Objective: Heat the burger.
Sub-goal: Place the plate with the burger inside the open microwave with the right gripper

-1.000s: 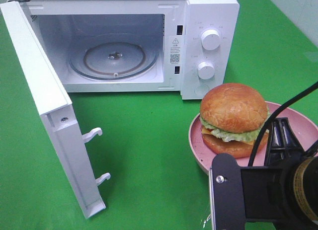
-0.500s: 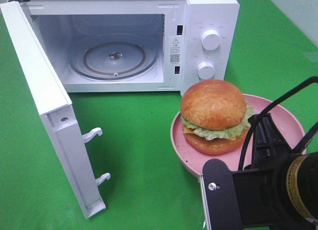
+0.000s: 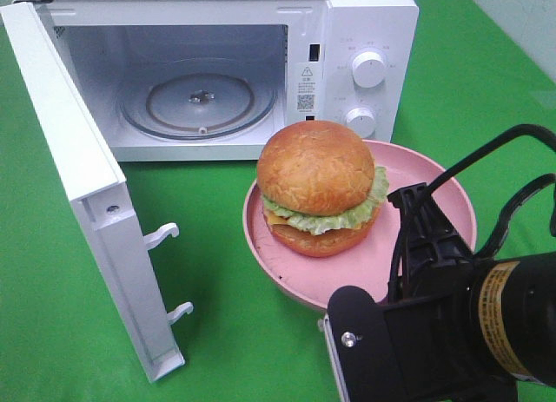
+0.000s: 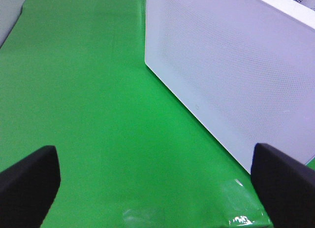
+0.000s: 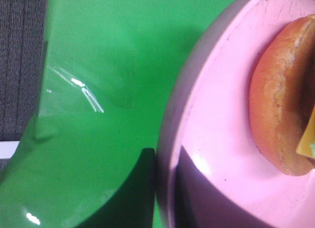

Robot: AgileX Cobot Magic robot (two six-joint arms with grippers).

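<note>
Nearest, shows the right gripper (image 3: 417,263) clenched on the near right rim of a pink plate (image 3: 287,276), with black arm and cables filling the lower right corner. Catches, from the right wrist, that same rim close up beside the lower bun.

From the left wrist, shows the left gripper (image 4: 157,186) spread wide and holding nothing, poised over green cloth (image 4: 98,114) near the perforated outer face of the door (image 4: 231,75).

Finds the burger (image 3: 317,187) upright on the plate, toward its left half, with glossy domed bun, lettuce frill and a corner of cheese on view. Places plate and burger just in front of the white microwave (image 3: 365,20), outside the cavity, the plate's far edge overlapping the panel below the lower knob (image 3: 360,121).

Farther back, reveals the door swung wide open to the left and the glass turntable (image 3: 200,102) lying flat on the cavity floor, with the upper knob (image 3: 368,69) above the lower one.
</note>
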